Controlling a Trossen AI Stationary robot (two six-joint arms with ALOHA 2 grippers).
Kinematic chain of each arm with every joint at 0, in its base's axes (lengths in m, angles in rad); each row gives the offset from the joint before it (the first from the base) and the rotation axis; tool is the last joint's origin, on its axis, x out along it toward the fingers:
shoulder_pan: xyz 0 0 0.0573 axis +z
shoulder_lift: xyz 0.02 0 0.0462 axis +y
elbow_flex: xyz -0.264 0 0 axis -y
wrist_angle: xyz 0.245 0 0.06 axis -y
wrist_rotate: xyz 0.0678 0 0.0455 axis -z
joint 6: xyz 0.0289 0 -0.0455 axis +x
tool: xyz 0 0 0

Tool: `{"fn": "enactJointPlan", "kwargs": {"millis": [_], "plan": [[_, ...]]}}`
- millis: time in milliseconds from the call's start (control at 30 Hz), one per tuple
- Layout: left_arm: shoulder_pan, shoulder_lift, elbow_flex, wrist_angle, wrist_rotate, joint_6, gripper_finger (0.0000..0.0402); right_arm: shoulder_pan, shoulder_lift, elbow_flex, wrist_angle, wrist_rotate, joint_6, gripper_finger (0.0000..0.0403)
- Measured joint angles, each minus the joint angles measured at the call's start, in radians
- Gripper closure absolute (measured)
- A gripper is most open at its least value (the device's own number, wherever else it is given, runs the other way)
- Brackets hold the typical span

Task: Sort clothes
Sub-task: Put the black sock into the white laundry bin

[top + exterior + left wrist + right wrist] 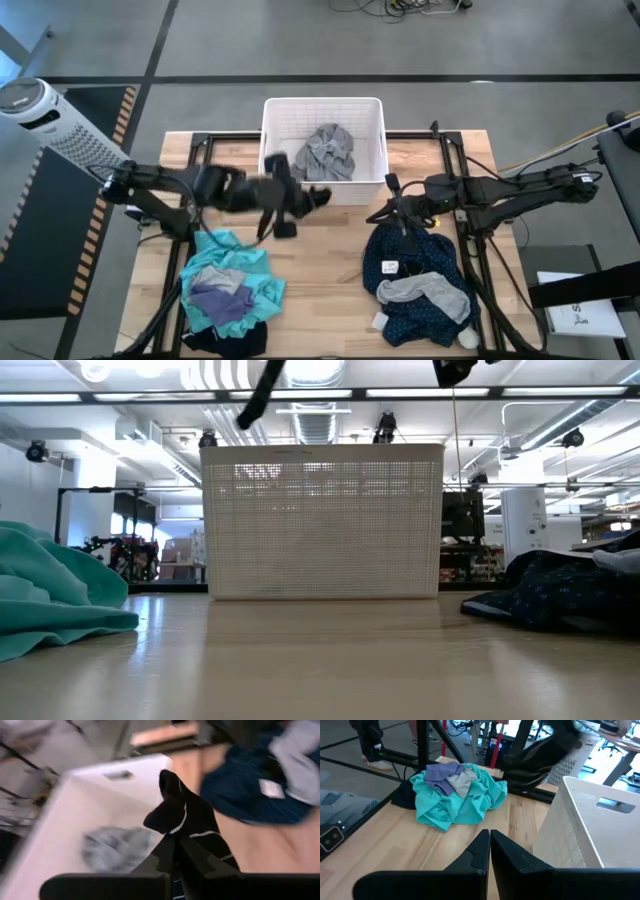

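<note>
My left gripper [300,205] is shut on a black striped sock [187,817], held above the table just in front of the white basket [375,110]. A grey piece [328,152] lies in the basket. A teal shirt [230,280] with grey and purple pieces on top lies at the near left, over a dark garment. A navy white-dotted garment [415,280] with a grey piece [430,292] on it lies at the near right. My right gripper [490,837] is shut and empty, hovering by the navy pile's far edge. My left gripper pinches the black striped sock between its two fingers at the sock's lower part [175,851]. The sock sticks out past the fingertips, lifted clear of the table, its free end [170,777] toward the basket.
The white basket stands at the table's far middle, its near wall [320,525] facing the low camera. A white object [468,338] lies by the navy pile's near edge. Bare wood [320,290] shows between the two piles.
</note>
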Motion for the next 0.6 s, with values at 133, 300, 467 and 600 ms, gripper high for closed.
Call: {"fn": "enactJointPlan", "kwargs": {"millis": [133, 300, 467, 600], "plan": [[0.131, 0.000, 0.059, 0.030, 0.033, 0.098, 0.0402, 0.000, 0.000, 0.000, 0.003, 0.000, 0.000, 0.0403], [0.305, 0.000, 0.085, 0.087, 0.173, 0.213, 0.0402, 0.000, 0.000, 0.000, 0.003, 0.000, 0.001, 0.0403], [0.464, 0.007, 0.060, 0.126, 0.336, 0.212, 0.0401, 0.000, 0.000, 0.000, 0.003, 0.000, 0.004, 0.0403], [0.514, 0.036, -0.005, 0.137, 0.428, 0.189, 0.0401, 0.000, 0.000, 0.000, 0.001, 0.000, 0.004, 0.0403]]}}
